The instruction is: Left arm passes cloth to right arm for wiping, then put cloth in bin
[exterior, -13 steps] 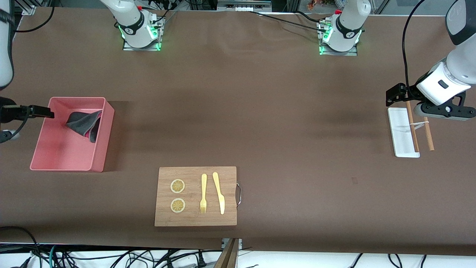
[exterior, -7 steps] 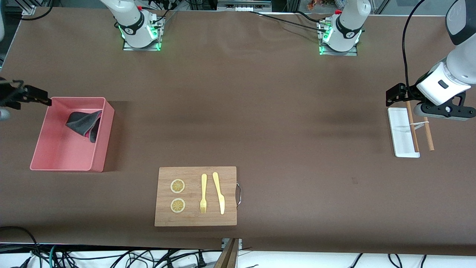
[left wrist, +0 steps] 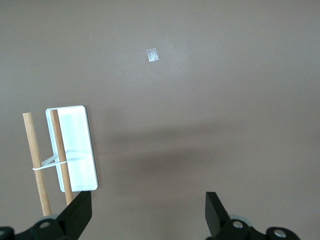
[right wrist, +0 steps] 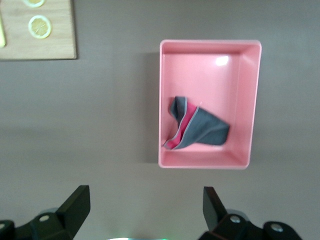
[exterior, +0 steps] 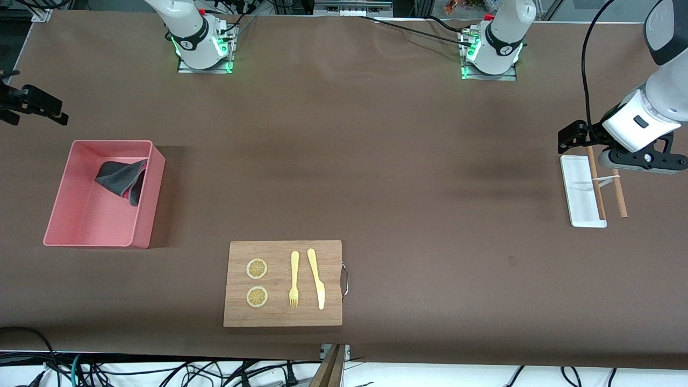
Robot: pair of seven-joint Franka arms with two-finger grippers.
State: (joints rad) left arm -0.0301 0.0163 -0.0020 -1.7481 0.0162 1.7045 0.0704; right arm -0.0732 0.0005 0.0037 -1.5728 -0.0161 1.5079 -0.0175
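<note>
Two arms, both hands empty. Table [exterior: 376, 161] brown, wide, mostly bare in the middle.

Bin [exterior: 80, 215], pink, sits at the right arm's end of the table. Cutting board [exterior: 282, 317] lies nearer the front camera, between the two ends, carrying two lemon slices, a fork and a knife. White tray [exterior: 578, 188] at the left arm's end, with a pair of wooden sticks [exterior: 618, 193] laid partly across it.

Cloth [exterior: 122, 177], dark grey with a pink underside showing, lies crumpled inside the bin, against the wall that faces the table's middle and toward the corner nearest the robots' bases. Right wrist view confirms it: cloth [right wrist: 197, 130] wholly within the bin [right wrist: 210, 47], nothing gripping it.

Right gripper [exterior: 32, 105] over bare table just past the bin on the bases' side, fingers spread wide, holding nothing. Left gripper [exterior: 571, 137] hangs over the tray's end, likewise spread and empty; that arm waits.

Judgement: handover, wiping and drop-off all look finished. Nothing appears left but parking the arms.
</note>
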